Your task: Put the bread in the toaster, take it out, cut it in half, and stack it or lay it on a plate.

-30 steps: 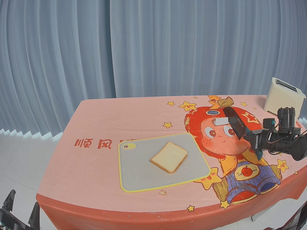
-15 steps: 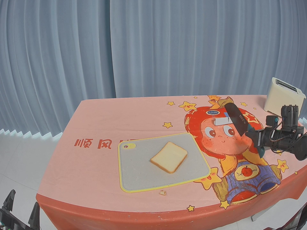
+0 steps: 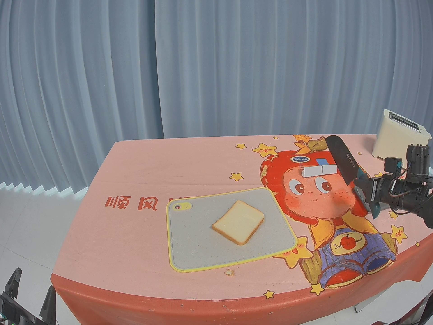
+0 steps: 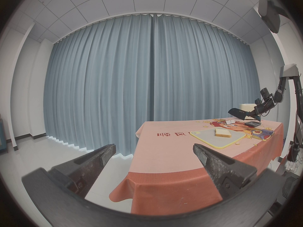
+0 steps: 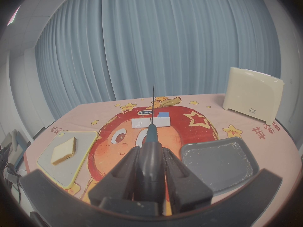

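Nearest, hanging low and short of the tabletop [image 3: 149, 172]: left end effector [image 4: 154, 164], jaws spread wide, nothing between them. Too far off to steady anything, so probably no help from that side during a cut.

Further out, clamped firmly on the handle of the knife [image 3: 345, 159]: right end effector [image 5: 151, 156], held above the tabletop with the blade edge-on and pointing ahead. Rounded handle between two flat fingers, hence a risk of the blade rolling in the grip once pressed down, giving a slanted or torn cut.

Just beside that end effector, on its toaster side: dark tray [image 5: 221, 171], dusted with crumbs. Possible snag for a low swing.

Well apart from the right end effector, toward the left arm's side: bread [image 3: 238, 222], one whole uncut slice, lying flat on the cutting board [image 3: 194, 244]. Likely to squash or slide if pushed rather than sawn; unequal halves if struck off-centre; cutting board liable to skid on the cloth.

Farthest, beyond the tray: toaster [image 3: 400, 134], near enough to be knocked by the arm.
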{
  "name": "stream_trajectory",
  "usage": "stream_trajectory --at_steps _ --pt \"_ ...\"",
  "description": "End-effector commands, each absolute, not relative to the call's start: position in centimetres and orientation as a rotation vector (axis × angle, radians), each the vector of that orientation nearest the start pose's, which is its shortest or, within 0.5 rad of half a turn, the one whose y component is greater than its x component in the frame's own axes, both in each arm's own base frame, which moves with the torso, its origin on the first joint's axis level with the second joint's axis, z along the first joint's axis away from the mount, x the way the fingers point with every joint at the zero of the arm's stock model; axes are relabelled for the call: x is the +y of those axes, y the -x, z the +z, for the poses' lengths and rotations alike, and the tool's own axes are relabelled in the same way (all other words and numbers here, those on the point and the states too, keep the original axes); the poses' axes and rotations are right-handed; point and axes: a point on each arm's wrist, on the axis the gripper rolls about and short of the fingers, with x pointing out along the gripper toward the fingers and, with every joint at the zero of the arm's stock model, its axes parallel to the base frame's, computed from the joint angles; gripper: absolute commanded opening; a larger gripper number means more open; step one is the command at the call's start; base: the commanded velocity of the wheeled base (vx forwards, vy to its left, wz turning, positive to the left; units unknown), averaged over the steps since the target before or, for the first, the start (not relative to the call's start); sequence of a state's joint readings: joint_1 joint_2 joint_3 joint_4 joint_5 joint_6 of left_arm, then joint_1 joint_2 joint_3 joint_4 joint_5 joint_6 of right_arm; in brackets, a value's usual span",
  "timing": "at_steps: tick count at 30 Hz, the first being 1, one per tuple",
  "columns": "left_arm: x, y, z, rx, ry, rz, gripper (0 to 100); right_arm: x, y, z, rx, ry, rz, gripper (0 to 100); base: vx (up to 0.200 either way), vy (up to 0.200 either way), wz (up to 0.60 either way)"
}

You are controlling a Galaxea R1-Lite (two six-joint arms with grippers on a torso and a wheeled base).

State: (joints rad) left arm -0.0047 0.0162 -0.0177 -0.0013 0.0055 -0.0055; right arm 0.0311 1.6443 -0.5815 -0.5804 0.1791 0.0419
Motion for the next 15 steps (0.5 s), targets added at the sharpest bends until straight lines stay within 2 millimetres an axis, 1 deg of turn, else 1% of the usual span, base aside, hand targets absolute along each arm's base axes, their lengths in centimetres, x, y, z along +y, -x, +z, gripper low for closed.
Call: stream_trajectory --at_steps 1,3,6,9,11,14,15 --pt "0.0 2.2 7.6 0.012 0.005 0.002 100 1.3 -25.0 14.9 0.435 -0.072 0.206 0 0.000 0.000 0.00" --pt "0.0 2.2 7.6 0.012 0.006 0.002 100 1.4 -24.6 14.9 0.432 -0.069 0.217 0 0.000 0.000 0.00" --pt "0.0 2.2 7.6 0.012 0.006 0.002 100 2.1 -23.9 14.8 0.443 -0.071 0.248 0 0.000 0.000 0.00" --pt "0.0 2.2 7.6 0.012 0.005 0.002 100 2.2 -23.5 14.7 0.440 -0.064 0.243 0 0.000 0.000 0.00" --pt "0.0 2.2 7.6 0.012 0.006 0.002 100 2.2 -23.2 15.1 0.420 -0.060 0.244 0 0.000 0.000 0.00" --pt "0.0 2.2 7.6 0.012 0.006 0.002 100 2.1 -21.9 16.4 0.377 -0.063 0.257 0 0.000 0.000 0.00" --pt "0.0 2.2 7.6 0.012 0.006 0.002 100 2.1 -21.7 16.5 0.376 -0.063 0.256 0 0.000 0.000 0.00"
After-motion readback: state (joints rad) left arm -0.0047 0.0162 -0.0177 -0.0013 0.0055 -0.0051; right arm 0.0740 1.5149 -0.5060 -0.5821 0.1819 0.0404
